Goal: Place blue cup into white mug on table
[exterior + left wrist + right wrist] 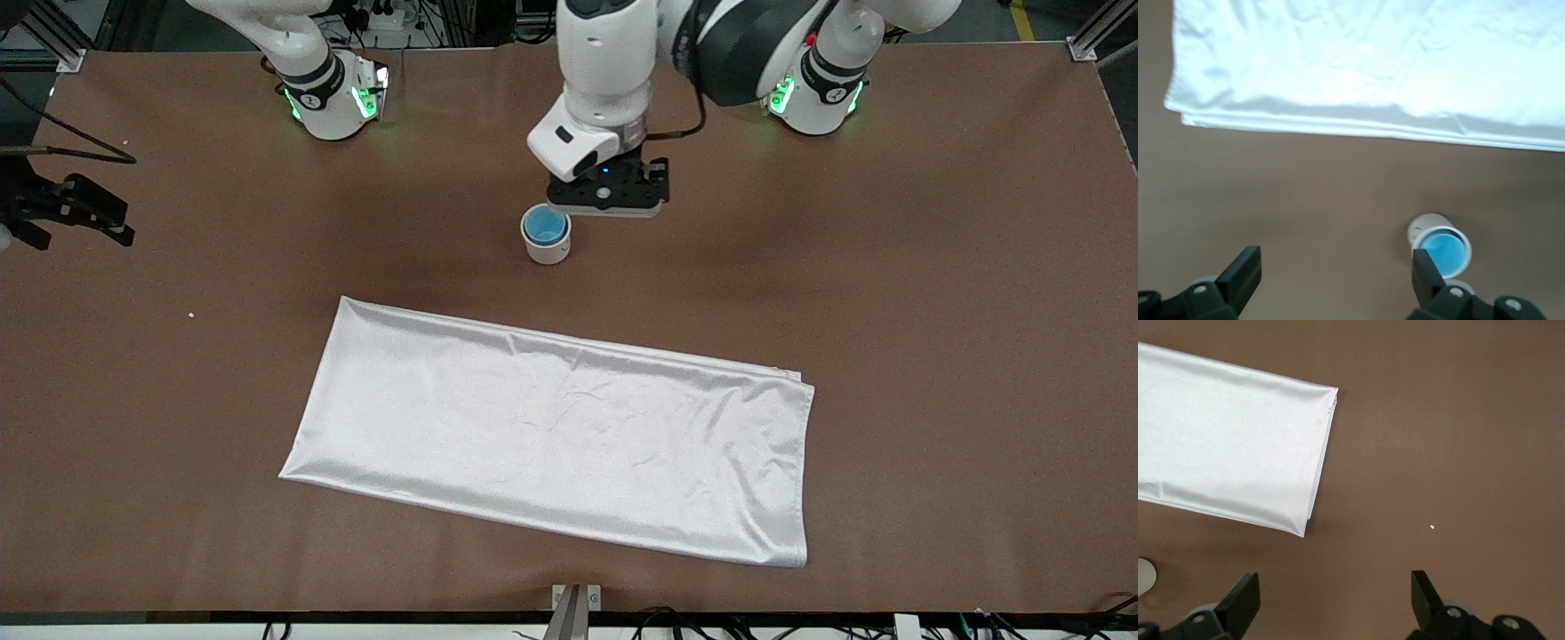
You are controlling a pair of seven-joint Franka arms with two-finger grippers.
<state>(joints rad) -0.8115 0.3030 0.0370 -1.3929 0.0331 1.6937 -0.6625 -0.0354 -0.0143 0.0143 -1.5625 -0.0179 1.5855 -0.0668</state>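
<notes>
Bare table point(933, 267) around white mug point(548, 250)

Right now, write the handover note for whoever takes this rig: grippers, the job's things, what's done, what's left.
Left gripper: open, empty, up over the table beside the white mug.
Right gripper: open, empty, over bare table toward the right arm's end; that arm waits.
Blue cup: sits inside the white mug, upright, released.
White cloth: flat, nearer to the front camera than the mug, untouched.
Done: cup placed in mug.
Left: probably only to pull the left arm clear.
</notes>
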